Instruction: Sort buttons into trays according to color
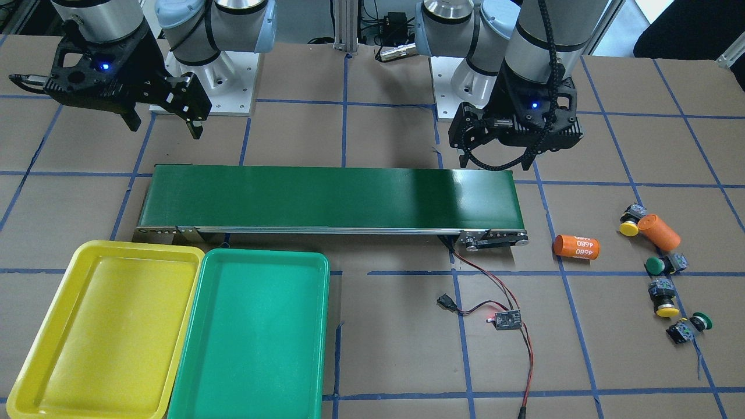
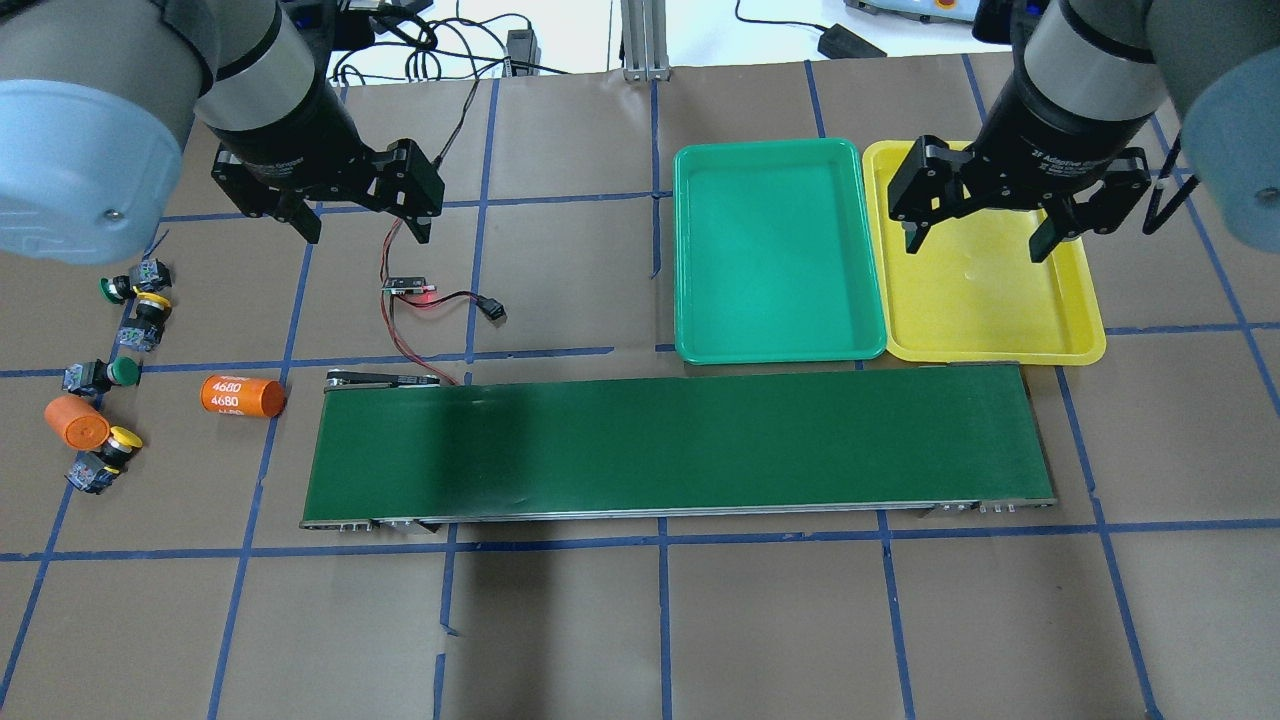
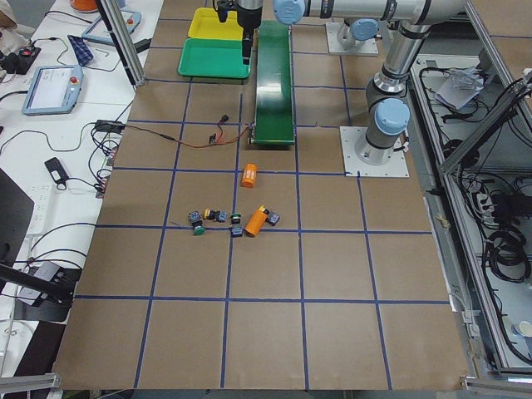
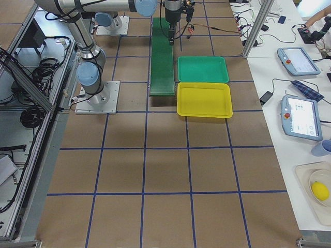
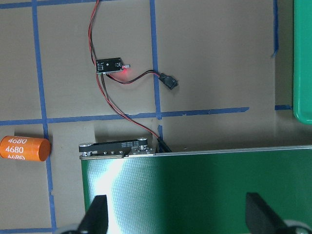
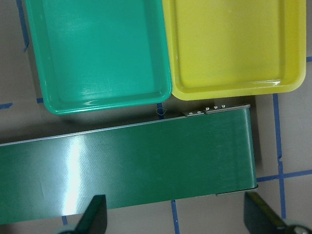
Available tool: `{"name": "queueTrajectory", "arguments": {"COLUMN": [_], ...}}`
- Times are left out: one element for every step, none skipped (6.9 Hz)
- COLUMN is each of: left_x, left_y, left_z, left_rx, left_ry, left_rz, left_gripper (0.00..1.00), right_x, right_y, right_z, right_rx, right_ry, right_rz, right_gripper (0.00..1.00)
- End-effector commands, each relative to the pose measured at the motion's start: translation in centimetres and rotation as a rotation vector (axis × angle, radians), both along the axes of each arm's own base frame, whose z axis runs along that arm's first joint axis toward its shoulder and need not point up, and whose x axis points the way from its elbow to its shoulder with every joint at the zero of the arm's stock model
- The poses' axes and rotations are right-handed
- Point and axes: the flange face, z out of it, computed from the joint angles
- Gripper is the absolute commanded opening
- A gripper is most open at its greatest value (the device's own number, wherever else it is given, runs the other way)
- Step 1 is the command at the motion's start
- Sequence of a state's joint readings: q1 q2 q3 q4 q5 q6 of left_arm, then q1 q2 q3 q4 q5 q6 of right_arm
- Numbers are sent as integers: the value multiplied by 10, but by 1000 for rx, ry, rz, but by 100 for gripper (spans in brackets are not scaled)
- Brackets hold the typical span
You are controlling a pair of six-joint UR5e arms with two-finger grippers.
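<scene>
Four buttons lie at the table's left end in the overhead view: a green one (image 2: 118,288), a yellow one (image 2: 152,302), a green one (image 2: 125,371) and a yellow one (image 2: 123,438). The green tray (image 2: 780,347) and the yellow tray (image 2: 990,345) sit side by side at the far right, both empty. My left gripper (image 2: 364,228) is open and empty, high over the belt's left end and apart from the buttons. My right gripper (image 2: 977,244) is open and empty high over the belt's right end. The wrist views show both grippers' fingertips (image 5: 97,214) (image 6: 97,217) spread wide.
A long dark green conveyor belt (image 2: 670,445) runs across the middle. Two orange cylinders marked 4680 (image 2: 242,396) (image 2: 78,422) lie among the buttons. A small circuit board with red and black wires (image 2: 410,286) lies beyond the belt's left end.
</scene>
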State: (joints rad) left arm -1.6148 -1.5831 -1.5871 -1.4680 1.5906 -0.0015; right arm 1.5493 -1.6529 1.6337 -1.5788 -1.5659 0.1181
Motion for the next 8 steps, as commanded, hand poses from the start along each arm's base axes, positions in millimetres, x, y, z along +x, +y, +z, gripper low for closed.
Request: {"name": "queueTrajectory", "arguments": {"left_x": [0, 0, 0, 0, 0, 3, 6, 11], "left_y": [1, 2, 1, 2, 1, 2, 1, 1], "left_z": [-3, -1, -2, -1, -3, -6, -6, -6], "left_rx": [5, 2, 4, 2, 7, 11, 5, 7], "left_ry": [-2, -2, -2, -2, -2, -1, -2, -2], "left_rz": [0, 0, 0, 0, 3, 3, 7, 15], "left_gripper": [100, 100, 100, 100, 100, 100, 100, 100], "right_x": [0, 0, 0, 0, 0, 0, 0, 0], "right_y": [1, 1, 1, 1, 1, 1, 1, 1], "right_z": [0, 0, 0, -1, -1, -1, -1, 0], "right_rx": [4, 3, 4, 6, 7, 6, 7, 3], "right_ry": [5, 3, 5, 5, 5, 5, 5, 5], "right_rz": [0, 0, 1, 1, 1, 0, 0, 0], "right_gripper": [100, 100, 100, 100, 100, 100, 100, 100]}}
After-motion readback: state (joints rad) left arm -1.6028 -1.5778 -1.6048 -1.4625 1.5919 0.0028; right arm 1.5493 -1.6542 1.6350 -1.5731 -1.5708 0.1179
